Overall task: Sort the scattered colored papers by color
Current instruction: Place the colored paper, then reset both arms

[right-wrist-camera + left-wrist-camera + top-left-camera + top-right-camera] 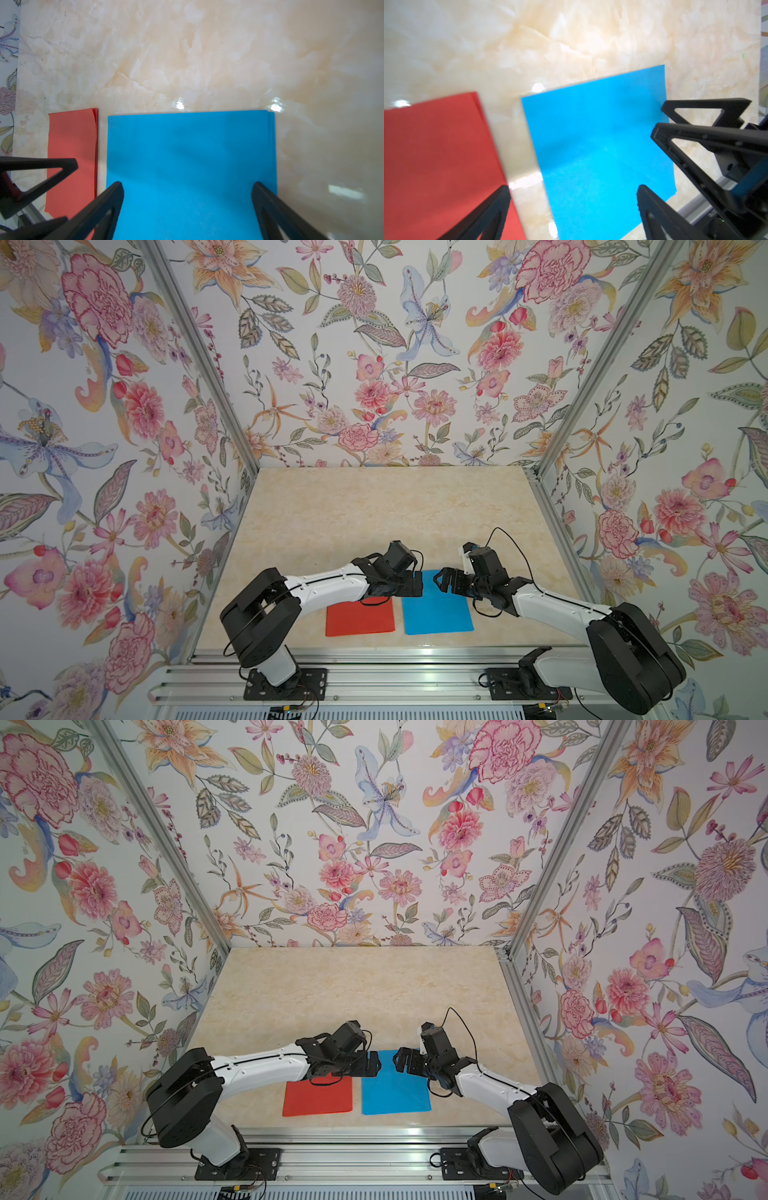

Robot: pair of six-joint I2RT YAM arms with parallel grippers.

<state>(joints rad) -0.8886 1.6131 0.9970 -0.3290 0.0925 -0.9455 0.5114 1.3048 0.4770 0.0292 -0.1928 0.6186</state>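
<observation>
The colored papers lie in two neat piles near the table's front edge in both top views: a red-orange pile (360, 620) (318, 1100) on the left and a sky-blue pile (438, 612) (395, 1094) beside it on the right, a narrow gap between them. My left gripper (417, 585) (573, 190) hovers open over the blue pile's (591, 145) far left corner, nothing in it. My right gripper (437, 578) (187, 185) faces it, open and empty, above the blue pile (187, 149). Offset sheet edges show on the red pile (70, 141).
The marble tabletop (374, 510) stretches bare behind the piles to the floral back wall. Floral side walls with aluminium posts (552, 506) close in both sides. An aluminium rail (374, 655) with both arm bases runs along the front.
</observation>
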